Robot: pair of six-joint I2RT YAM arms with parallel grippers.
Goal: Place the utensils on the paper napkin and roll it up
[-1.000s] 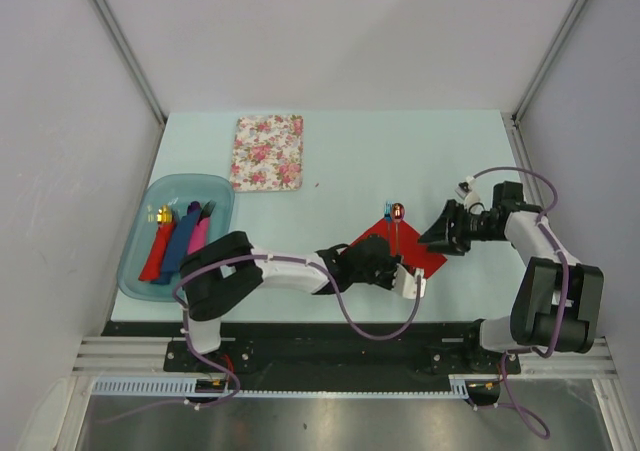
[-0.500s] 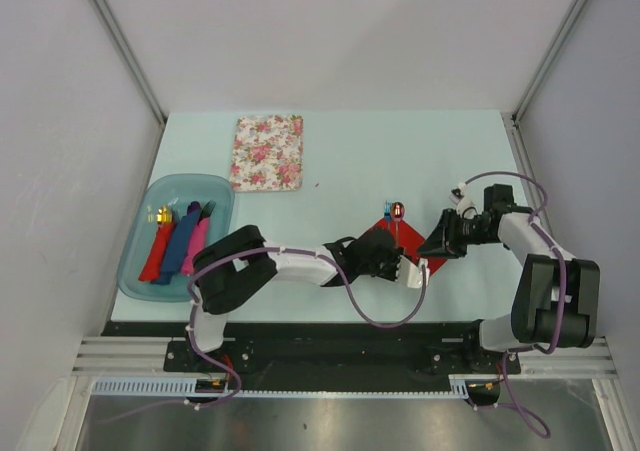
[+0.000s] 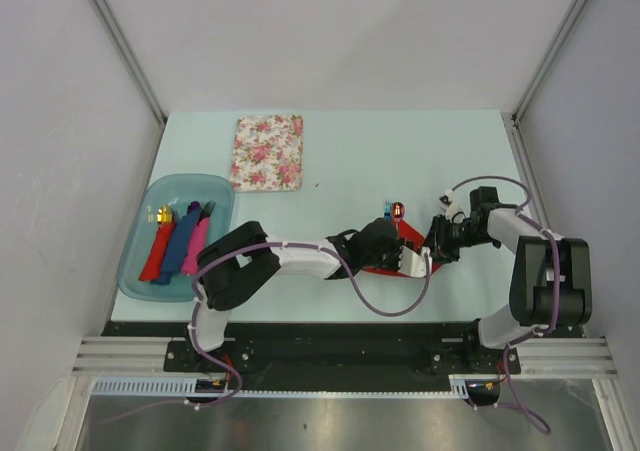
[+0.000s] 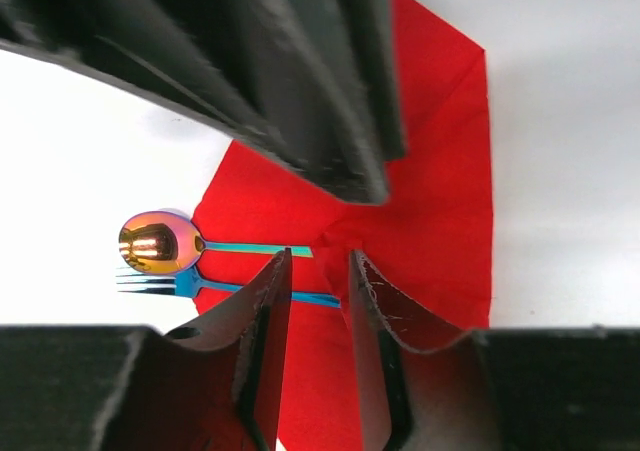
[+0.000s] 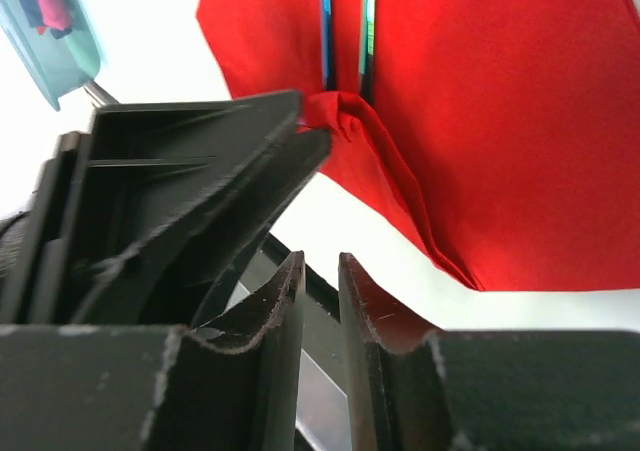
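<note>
Near the middle of the top view, close to the bottom edge of the worktop (image 3: 350,161): the red paper napkin (image 4: 440,191). Laid on it side by side, the blue fork (image 4: 215,288) and the spoon (image 4: 170,243). Handles on the paper, heads sticking out past a corner, at the left of the left wrist view. Likely set that way to leave the heads peeping out of the roll.

Left pincer (image 4: 320,266) nearly shut, right at the handle ends. Seems to be pinching a little bump of the napkin there, though hard to be sure with so much hidden. Probably meant to lift that part over the handles and start the roll.

Right pincer (image 5: 320,266) narrow too, with nothing in it. Sits low, just beside the left one, maybe to help hold the paper down.

Not much room at the bottom of the top view, with the worktop edge so near. Tight between the two pincers as well. Lots of open worktop toward the top of the frame, so best to roll that way.

Well apart at the left, a teal bin (image 3: 185,179) with rolled bundles (image 3: 180,239) inside. Above it, a flowery cloth (image 3: 267,152).
</note>
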